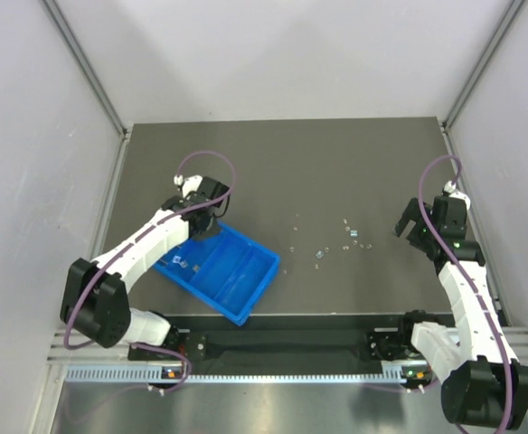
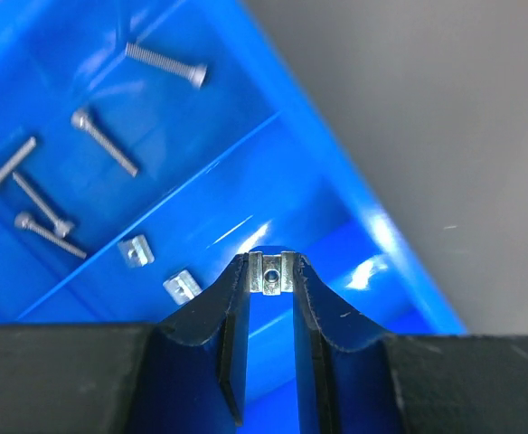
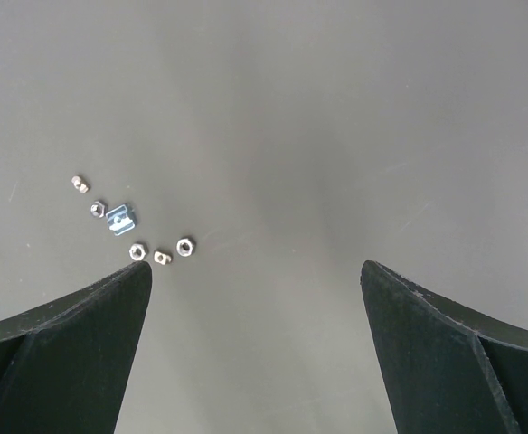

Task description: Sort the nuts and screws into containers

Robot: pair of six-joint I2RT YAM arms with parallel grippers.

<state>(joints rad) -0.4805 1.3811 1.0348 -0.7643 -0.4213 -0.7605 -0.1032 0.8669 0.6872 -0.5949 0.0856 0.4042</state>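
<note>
Squarely, nut (image 2: pixel 271 273) in left claw (image 2: pixel 271 282) (pinched).

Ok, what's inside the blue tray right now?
Five screws lie in one compartment of the tray, two nuts in the next. The left gripper, shut on a third nut, hides the rest in its wrist view.

Screws (image 2: pixel 106 142) and nuts (image 2: pixel 136 251) in neighbouring tray compartments (image 2: pixel 232 86); more nuts (image 3: pixel 184 246) on table (image 3: pixel 336 136) rightward
</note>
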